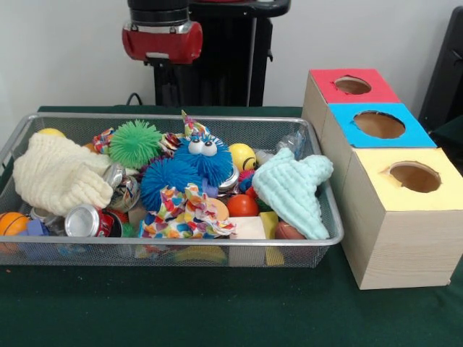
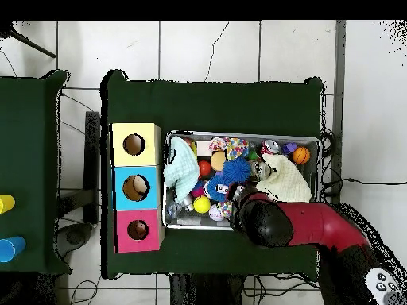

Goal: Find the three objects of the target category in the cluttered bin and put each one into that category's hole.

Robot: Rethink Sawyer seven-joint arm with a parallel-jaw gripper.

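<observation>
The fingers cannot be seen in either view, so I cannot tell if they are open or closed. In the front view only the round red and black end of the arm (image 1: 162,32) shows at the top, high above the back of the wire basket (image 1: 318,242). From above, the arm (image 2: 294,224) reaches over the edge of the basket (image 2: 321,141) that is nearest the robot and hides some of the toys there. The basket sits on the green desk (image 1: 217,311) and is full of stuff. A fuzzy blue ball with googly eyes (image 1: 205,154) sits near the middle, with a green spiky ball (image 1: 134,143) to its left in the front view and a yellow ball (image 1: 241,155) to its right. A cream knitted cloth (image 1: 58,173) lies at one end and a light blue knitted cloth (image 1: 293,186) at the other. A shiny can (image 1: 87,221) and a small orange ball (image 1: 13,223) lie near the front corner. No monkey, tiger or duck can be picked out in the pile. Three wooden boxes stand in a row just beside the basket. The red hole (image 1: 352,85) is on the box farthest back, next comes the blue hole (image 1: 379,124), and the yellow hole (image 1: 414,176) is closest to the camera
</observation>
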